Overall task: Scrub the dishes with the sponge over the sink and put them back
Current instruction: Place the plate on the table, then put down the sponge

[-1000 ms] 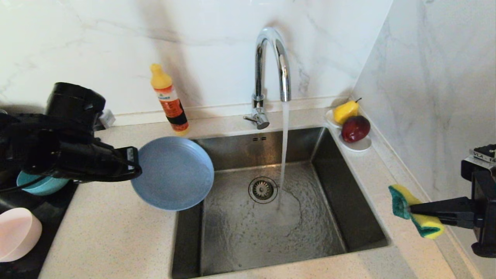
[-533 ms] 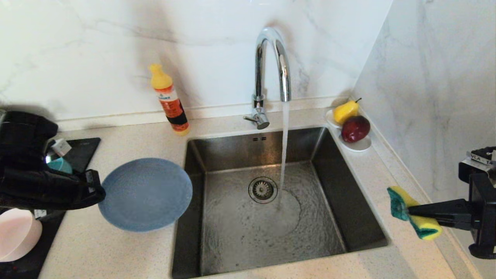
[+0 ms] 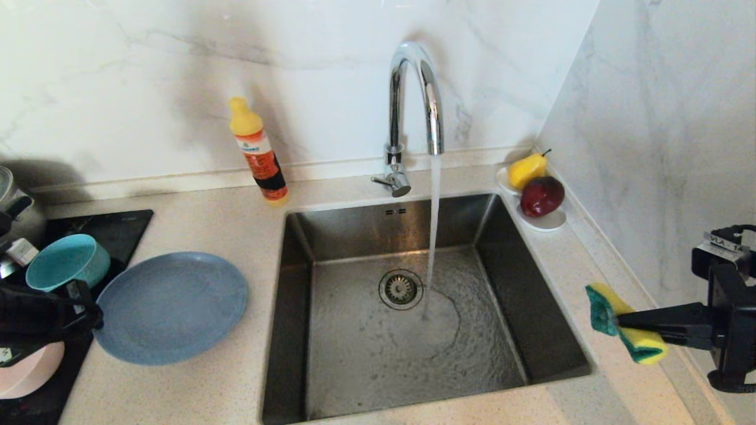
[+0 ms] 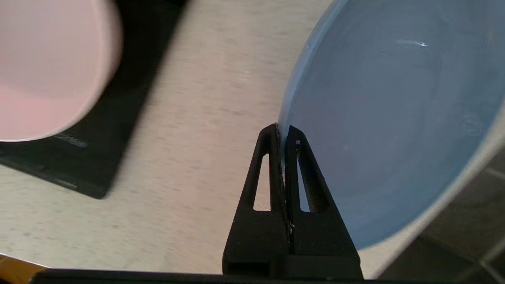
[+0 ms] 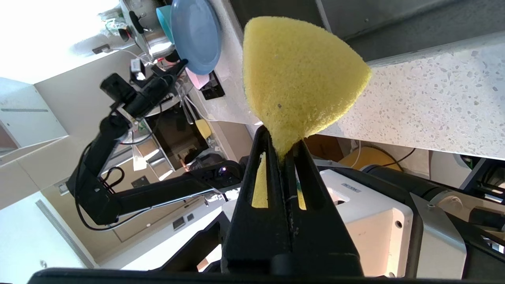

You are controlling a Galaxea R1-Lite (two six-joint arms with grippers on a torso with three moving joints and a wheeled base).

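Left of the sink [image 3: 413, 307], the left claw [image 3: 88, 316] pinches the plate [image 3: 171, 307] rim above the worktop [image 3: 195, 389]; right claw [image 3: 620, 321] squeezes the sponge [image 3: 626, 323].

Home kitchen, steel sink [image 3: 531, 330] set in a speckled countertop [image 3: 195, 389], chrome tap [image 3: 413, 100] running, marble-look wall, black cooktop [image 3: 121, 227], detergent bottle [image 3: 258, 152], fruit on a saucer [image 3: 546, 221], metal pot [image 3: 15, 206].
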